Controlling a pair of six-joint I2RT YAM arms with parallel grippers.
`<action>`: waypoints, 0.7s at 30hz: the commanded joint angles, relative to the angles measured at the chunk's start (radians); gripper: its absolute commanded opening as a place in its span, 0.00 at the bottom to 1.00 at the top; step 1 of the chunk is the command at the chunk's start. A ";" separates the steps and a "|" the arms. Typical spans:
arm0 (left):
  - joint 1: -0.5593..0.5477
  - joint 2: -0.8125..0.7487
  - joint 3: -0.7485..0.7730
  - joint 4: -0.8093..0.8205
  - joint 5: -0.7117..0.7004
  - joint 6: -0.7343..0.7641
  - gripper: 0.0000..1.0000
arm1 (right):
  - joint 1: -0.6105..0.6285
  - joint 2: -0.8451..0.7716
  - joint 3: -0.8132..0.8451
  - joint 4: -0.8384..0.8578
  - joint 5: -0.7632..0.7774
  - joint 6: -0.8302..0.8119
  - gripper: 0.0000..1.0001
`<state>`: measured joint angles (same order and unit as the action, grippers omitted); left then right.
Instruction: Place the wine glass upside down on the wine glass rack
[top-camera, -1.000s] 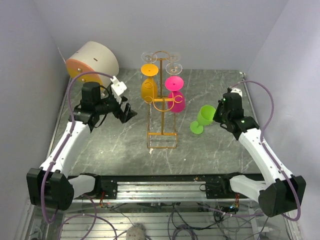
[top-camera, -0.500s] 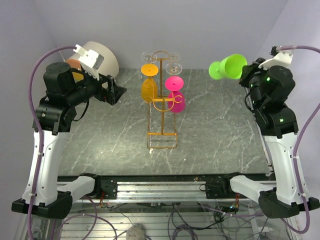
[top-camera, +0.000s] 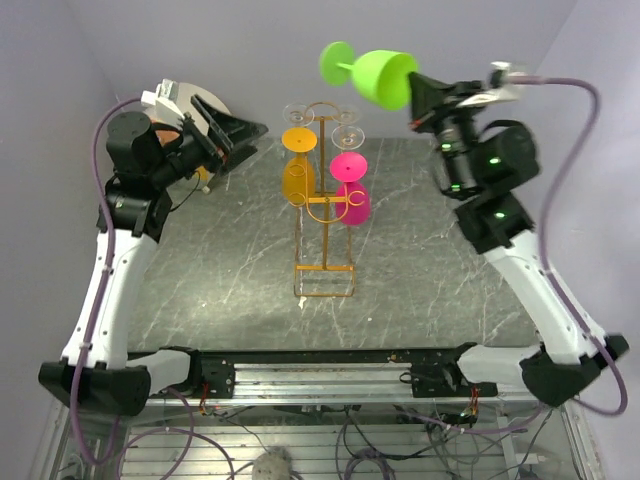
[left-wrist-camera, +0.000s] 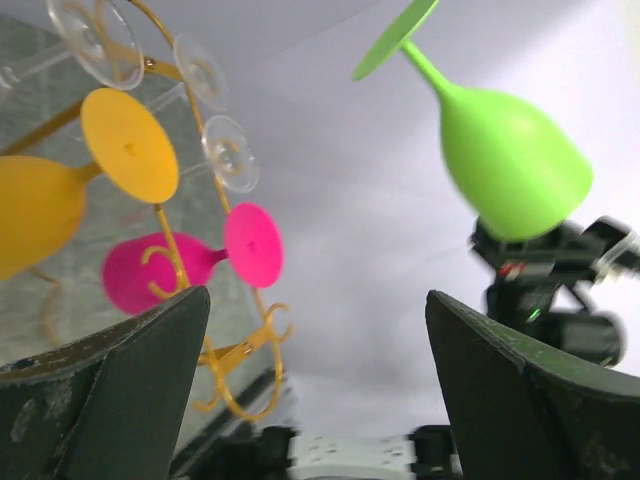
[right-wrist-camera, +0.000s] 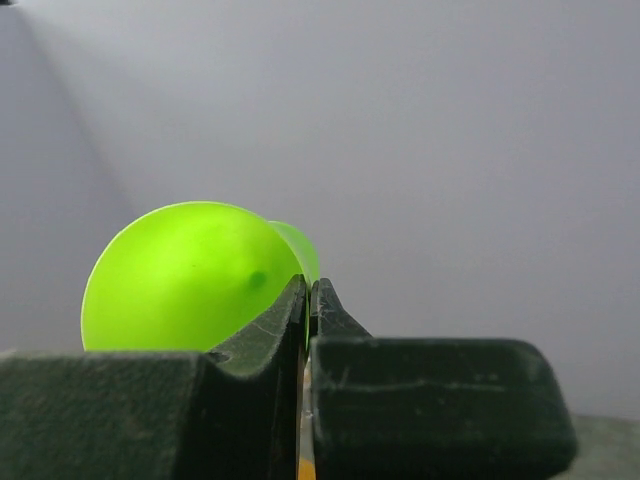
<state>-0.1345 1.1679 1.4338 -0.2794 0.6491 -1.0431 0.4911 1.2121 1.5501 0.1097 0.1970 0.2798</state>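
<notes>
At the far left, the left tool (top-camera: 240, 133) hangs raised with its fingers spread wide and nothing between them, facing the rack. In the middle of the dark surface (top-camera: 220, 280) stands the wine glass rack (top-camera: 323, 268), already carrying an orange glass (top-camera: 297, 178) on its left side, a pink glass (top-camera: 353, 200) on its right, and clear glasses (top-camera: 347, 137) near the arched top, all hanging bowl down.

The green wine glass (top-camera: 383, 77) is not on it yet. It is up in the air, just right of the rack's top, lying roughly sideways with its foot toward the left. The right tool (top-camera: 416, 98) holds it, fingers pressed nearly together on the thin rim of the bowl.

So pickup and lift look done. By my judgement what is left is turning the glass foot-up, sliding its stem into a free hook, and letting go. Which hook is free I cannot tell.
</notes>
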 joint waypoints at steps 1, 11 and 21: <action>0.009 0.072 0.027 0.232 0.052 -0.399 1.00 | 0.242 0.080 -0.049 0.383 0.193 -0.289 0.00; 0.044 0.168 0.092 0.298 0.070 -0.568 1.00 | 0.444 0.196 -0.233 0.886 0.265 -0.706 0.00; 0.050 0.202 0.104 0.343 0.058 -0.597 0.80 | 0.515 0.224 -0.277 0.961 0.241 -0.714 0.00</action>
<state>-0.0937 1.3529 1.4940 0.0181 0.6743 -1.6127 0.9855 1.4273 1.2839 0.9771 0.4343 -0.4053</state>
